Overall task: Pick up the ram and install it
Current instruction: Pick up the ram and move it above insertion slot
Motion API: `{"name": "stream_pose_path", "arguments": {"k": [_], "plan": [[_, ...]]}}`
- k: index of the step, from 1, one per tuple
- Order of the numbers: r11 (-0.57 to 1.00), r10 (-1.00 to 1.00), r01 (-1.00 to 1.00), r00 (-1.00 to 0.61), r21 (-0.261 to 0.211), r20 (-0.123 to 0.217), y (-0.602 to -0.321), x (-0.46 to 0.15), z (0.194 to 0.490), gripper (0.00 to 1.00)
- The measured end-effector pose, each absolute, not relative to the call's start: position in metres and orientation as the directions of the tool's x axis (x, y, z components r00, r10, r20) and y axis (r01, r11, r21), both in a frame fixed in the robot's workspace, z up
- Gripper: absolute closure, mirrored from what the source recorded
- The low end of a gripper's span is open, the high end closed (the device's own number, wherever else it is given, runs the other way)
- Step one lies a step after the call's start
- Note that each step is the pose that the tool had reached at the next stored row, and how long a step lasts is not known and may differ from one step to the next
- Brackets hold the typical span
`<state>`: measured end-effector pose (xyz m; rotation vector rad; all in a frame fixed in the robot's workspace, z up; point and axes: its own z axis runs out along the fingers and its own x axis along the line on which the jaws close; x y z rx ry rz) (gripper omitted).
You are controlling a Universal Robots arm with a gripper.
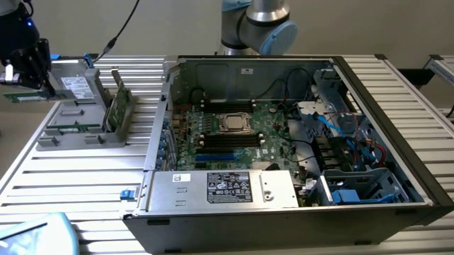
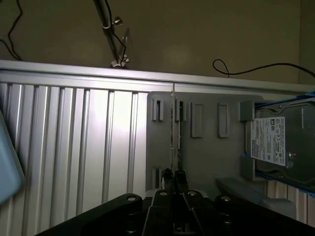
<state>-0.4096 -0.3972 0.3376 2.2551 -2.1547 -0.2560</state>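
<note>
My gripper (image 1: 44, 91) hangs at the exterior view's far left, above the far end of a grey slotted holder (image 1: 78, 125). It is shut on the ram (image 1: 25, 98), a thin green stick held level and clear of the holder. In the wrist view the ram (image 2: 172, 132) appears edge-on, running straight out from between the fingertips of the gripper (image 2: 173, 178) over the holder's slots (image 2: 197, 123). The open computer case (image 1: 284, 138) lies to the exterior view's right. Black memory slots (image 1: 230, 139) flank the processor (image 1: 233, 123) on its motherboard.
A wider green card (image 1: 120, 106) stands upright in the holder. A grey drive with a white label (image 2: 278, 140) rests beside it. The case's power supply (image 1: 223, 187) sits at its front, with cables and a drive cage (image 1: 354, 186) at its right. A pale blue object (image 1: 35, 234) lies at the front left.
</note>
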Motion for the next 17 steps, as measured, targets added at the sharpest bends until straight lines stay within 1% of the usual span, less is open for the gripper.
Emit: {"name": "stream_pose_path", "arguments": {"k": [17], "plan": [[-0.052,-0.993,-0.990,0.037,0.134,-0.111,-0.397,-0.385,0.350,0.87]]}}
